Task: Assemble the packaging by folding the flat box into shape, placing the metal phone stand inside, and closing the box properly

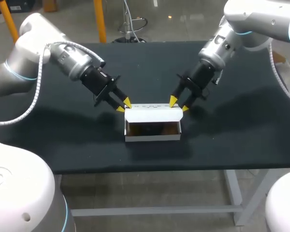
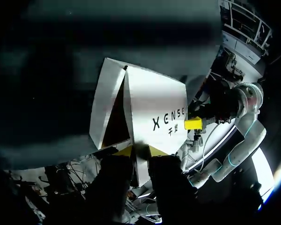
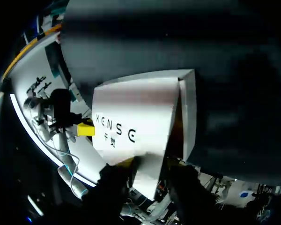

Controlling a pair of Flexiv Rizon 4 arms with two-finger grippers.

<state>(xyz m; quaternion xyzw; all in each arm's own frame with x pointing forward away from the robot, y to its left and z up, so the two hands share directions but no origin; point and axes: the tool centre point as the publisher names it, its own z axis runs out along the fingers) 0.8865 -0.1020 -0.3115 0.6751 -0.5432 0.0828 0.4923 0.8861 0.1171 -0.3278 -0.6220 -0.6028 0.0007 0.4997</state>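
Observation:
A white cardboard box (image 1: 152,137) stands in the middle of the black table, its lid (image 1: 152,114) raised along the back edge. The inside is dark brown, and I cannot make out the phone stand there. My left gripper (image 1: 123,106) is at the lid's left end. In the left wrist view the lid (image 2: 154,103) runs between the left gripper's (image 2: 140,152) yellow tips, which press it from both sides. My right gripper (image 1: 179,104) straddles the lid's right end. There the lid (image 3: 136,108) corner lies between the right gripper's (image 3: 152,166) spread fingers.
The black table (image 1: 241,121) stretches bare to either side of the box and in front of it. Its front edge lies a short way before the box.

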